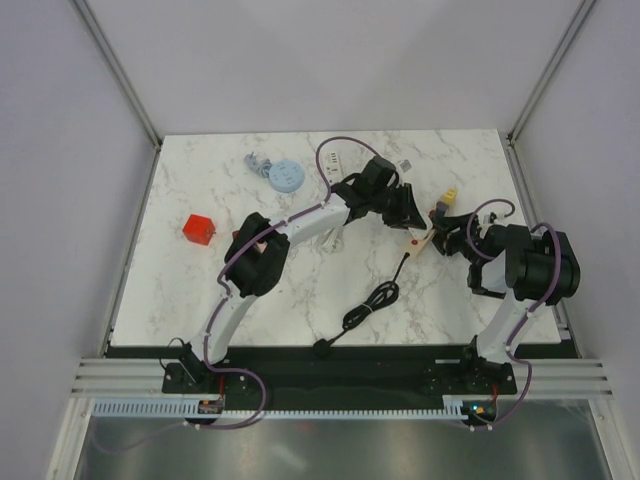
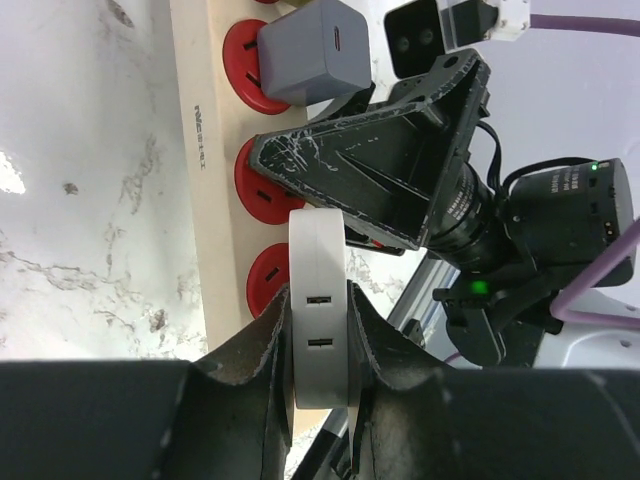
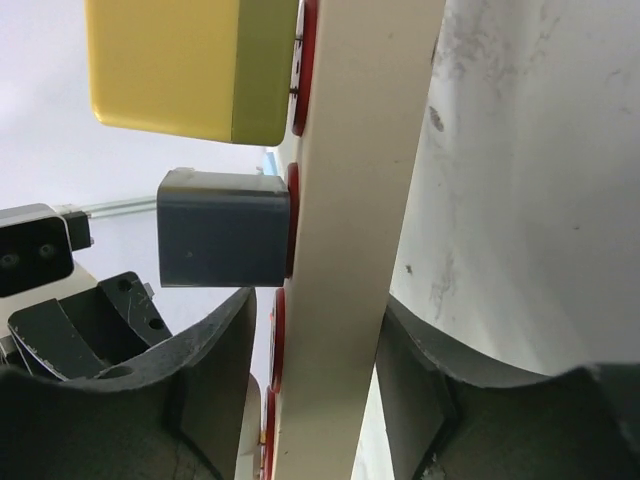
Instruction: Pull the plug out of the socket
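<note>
Gripping white plug (image 2: 318, 250), left claw (image 2: 320, 312); right claw (image 3: 322, 345) clamps power strip (image 3: 352, 150), grey charger (image 3: 222, 228) beside

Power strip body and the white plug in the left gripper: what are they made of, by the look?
Both look plastic, as far as a picture tells. The power strip: cream, matte-satin moulding, even colour, straight edges. The white plug: smooth, slightly glossy shell with rounded edges and soft highlights.
</note>
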